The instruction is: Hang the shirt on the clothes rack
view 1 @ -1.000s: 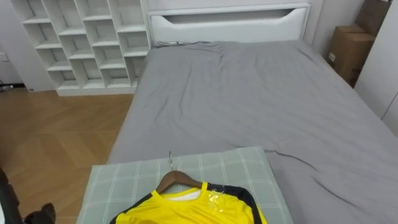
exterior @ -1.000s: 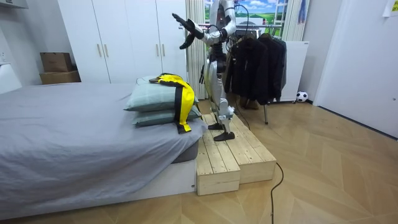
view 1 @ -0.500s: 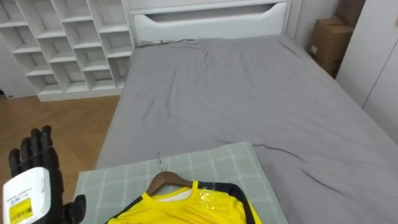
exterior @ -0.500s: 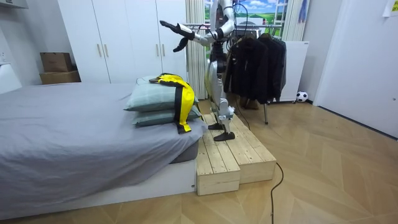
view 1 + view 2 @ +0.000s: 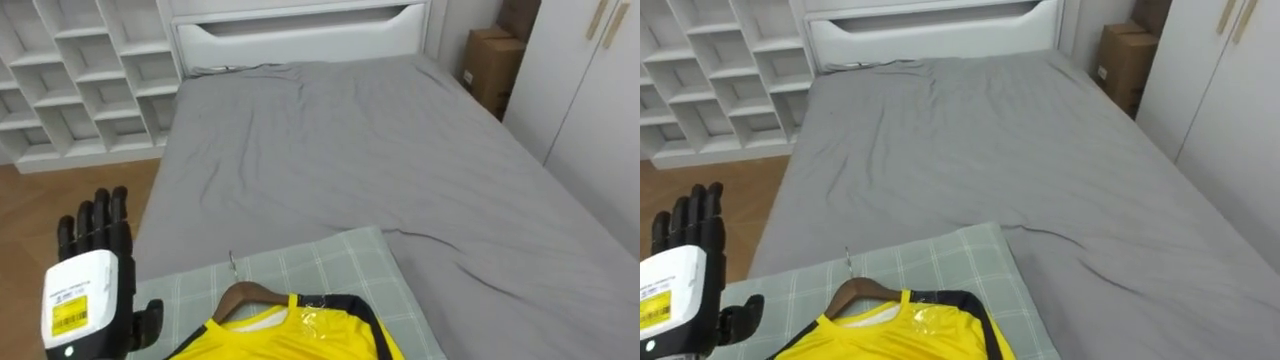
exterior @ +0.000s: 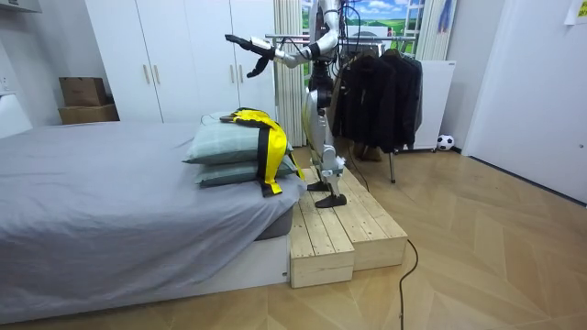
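Observation:
A yellow shirt [image 5: 290,335] with dark trim lies on a wooden hanger [image 5: 245,295] whose metal hook points toward the headboard. Both rest on a pale green checked pillow [image 5: 330,265] at the foot of the grey bed [image 5: 350,150]. My left hand [image 5: 92,245] is raised at the lower left, back toward me, fingers straight and close together, holding nothing. It hovers left of the hanger and apart from it. In the room view I stand on a wooden platform [image 6: 339,229] by the bed's foot, left hand [image 6: 240,43] stretched out high above the shirt [image 6: 257,124].
A clothes rack with dark jackets [image 6: 381,82] stands right behind me. White cube shelves [image 5: 80,70] stand left of the bed, a cardboard box [image 5: 490,65] and white wardrobe doors [image 5: 600,90] to its right. Wooden floor lies beside the bed.
My left hand has moved into the eye view at the lower left, open. In the room view the arm has swung out over the bed. The head camera has turned right.

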